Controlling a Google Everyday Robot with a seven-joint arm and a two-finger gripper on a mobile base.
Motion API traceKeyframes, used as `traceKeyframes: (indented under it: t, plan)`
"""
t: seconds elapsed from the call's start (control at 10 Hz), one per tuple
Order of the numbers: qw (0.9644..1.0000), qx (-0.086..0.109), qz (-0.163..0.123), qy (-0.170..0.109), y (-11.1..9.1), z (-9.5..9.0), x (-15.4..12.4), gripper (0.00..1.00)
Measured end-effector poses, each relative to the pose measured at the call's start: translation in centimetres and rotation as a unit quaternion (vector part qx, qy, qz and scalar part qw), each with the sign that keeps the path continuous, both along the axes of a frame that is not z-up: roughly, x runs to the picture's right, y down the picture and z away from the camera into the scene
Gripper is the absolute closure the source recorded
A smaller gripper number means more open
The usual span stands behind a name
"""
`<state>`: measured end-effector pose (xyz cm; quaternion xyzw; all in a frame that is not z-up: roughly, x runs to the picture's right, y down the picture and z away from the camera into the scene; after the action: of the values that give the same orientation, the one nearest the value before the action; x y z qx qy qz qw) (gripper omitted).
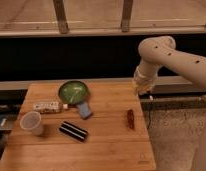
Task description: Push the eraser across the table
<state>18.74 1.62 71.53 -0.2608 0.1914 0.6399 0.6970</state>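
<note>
The eraser (pixel 73 131), a flat black block with white stripes, lies on the wooden table (pixel 111 150) left of centre, just right of a clear plastic cup (pixel 32 123). My gripper (pixel 141 89) hangs at the end of the cream arm above the table's far right edge, well away from the eraser, up and to the right of it.
A green bowl (pixel 73 92) sits at the back, a blue sponge pad (pixel 85 109) just in front of it, a small patterned bottle (pixel 47 106) to the left. A reddish-brown stick (pixel 130 119) lies near the right edge. Speckled floor lies to the right.
</note>
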Motion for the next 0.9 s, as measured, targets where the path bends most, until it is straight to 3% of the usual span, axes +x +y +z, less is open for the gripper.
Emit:
traceKeyframes:
  t: [0.2, 0.3, 0.6, 0.9]
  plan:
    - [1.0, 0.002, -0.004, -0.002, -0.1, -0.2, -0.1, 1.0]
    - [0.9998, 0.006, -0.015, -0.009, -0.2, -0.5, -0.3, 1.0]
    - [0.9969, 0.002, -0.061, -0.051, -0.6, 0.4, -4.9, 1.0]
    - [0.9875, -0.025, -0.104, -0.116, 0.7, 1.7, -11.7, 1.0]
